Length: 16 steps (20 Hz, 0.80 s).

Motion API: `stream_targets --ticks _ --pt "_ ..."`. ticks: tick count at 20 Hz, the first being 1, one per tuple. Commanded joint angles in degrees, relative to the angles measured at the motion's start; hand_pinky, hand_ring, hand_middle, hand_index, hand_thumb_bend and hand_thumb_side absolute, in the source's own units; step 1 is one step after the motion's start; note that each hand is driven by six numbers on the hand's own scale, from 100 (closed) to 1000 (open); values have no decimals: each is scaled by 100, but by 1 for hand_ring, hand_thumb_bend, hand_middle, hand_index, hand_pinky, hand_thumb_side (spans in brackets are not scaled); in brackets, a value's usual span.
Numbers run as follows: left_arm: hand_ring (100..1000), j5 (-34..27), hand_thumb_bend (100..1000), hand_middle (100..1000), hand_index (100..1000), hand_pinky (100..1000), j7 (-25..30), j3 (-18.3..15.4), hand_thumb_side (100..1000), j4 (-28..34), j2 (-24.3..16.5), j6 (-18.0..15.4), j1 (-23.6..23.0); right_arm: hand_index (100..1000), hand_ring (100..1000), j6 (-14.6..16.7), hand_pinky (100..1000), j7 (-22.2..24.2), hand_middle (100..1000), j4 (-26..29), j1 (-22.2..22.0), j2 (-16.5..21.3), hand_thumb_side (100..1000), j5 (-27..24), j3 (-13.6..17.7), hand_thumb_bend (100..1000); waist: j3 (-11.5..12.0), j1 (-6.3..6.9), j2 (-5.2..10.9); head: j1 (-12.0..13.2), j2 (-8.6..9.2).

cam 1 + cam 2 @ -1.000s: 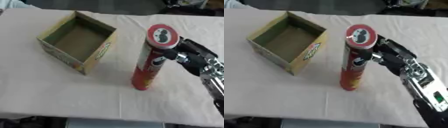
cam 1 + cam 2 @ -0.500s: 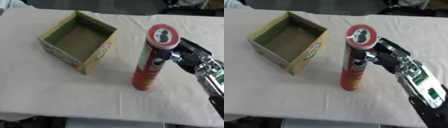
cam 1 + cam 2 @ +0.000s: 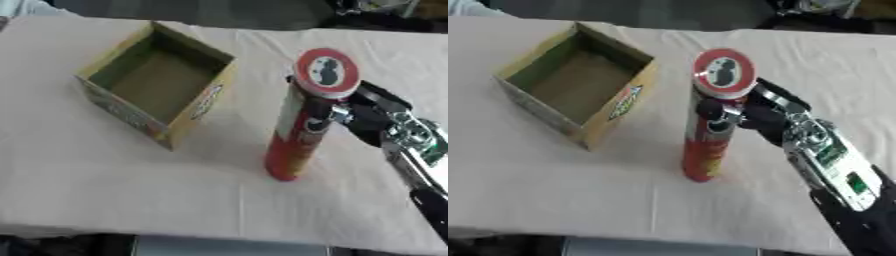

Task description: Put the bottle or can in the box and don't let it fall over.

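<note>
One right hand [image 3: 767, 117] has closed in, fingers [image 3: 710, 107] now curled round the upright can [image 3: 708, 135]

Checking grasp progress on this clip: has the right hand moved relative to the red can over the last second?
Yes. The right hand has closed in leftward on the upright red can, and its fingers now wrap the upper part.

Soft, even light is falling from above, and I am seeing the pale tablecloth [image 3: 105, 165] lit brightly without glare. Faint shadows are pooling right of the box [image 3: 157, 82] and beside the red can [image 3: 710, 125]. Everything is looking slightly blurred; my right hand [image 3: 767, 117] is smearing at its edges, and the far background is sitting dark.
</note>
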State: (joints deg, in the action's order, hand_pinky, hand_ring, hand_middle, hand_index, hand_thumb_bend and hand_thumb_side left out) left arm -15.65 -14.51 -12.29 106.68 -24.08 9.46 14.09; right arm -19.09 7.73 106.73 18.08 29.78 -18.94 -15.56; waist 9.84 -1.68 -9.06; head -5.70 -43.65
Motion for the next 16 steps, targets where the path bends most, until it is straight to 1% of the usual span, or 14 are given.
stream_targets --ticks 1,6,10,13,16 --pt "1000 -28 147 927 834 694 19 -19 769 112 -105 -1 57 971 828 -36 901 -72 894 -21 92 31 534 -133 -5 1000 2 18 49 -14 60" --pt "1000 -31 146 926 834 693 21 -20 770 112 -106 -2 61 960 793 -15 902 -199 877 12 -9 51 537 -297 -48 1000 3 19 38 -23 68" --pt "1000 -35 145 925 831 693 23 -21 770 114 -103 -4 68 948 774 55 903 -271 862 103 -75 78 534 -284 -82 1000 8 19 34 -33 76" --pt "1000 -41 145 924 830 692 25 -22 771 114 -102 -4 69 916 750 93 891 -361 839 116 -94 78 510 -223 -94 1000 7 20 29 -33 74" --pt "1000 -46 144 923 829 691 24 -26 772 113 -103 -3 66 847 704 148 882 -491 801 135 -109 88 448 -122 -92 1000 3 22 24 -27 72"
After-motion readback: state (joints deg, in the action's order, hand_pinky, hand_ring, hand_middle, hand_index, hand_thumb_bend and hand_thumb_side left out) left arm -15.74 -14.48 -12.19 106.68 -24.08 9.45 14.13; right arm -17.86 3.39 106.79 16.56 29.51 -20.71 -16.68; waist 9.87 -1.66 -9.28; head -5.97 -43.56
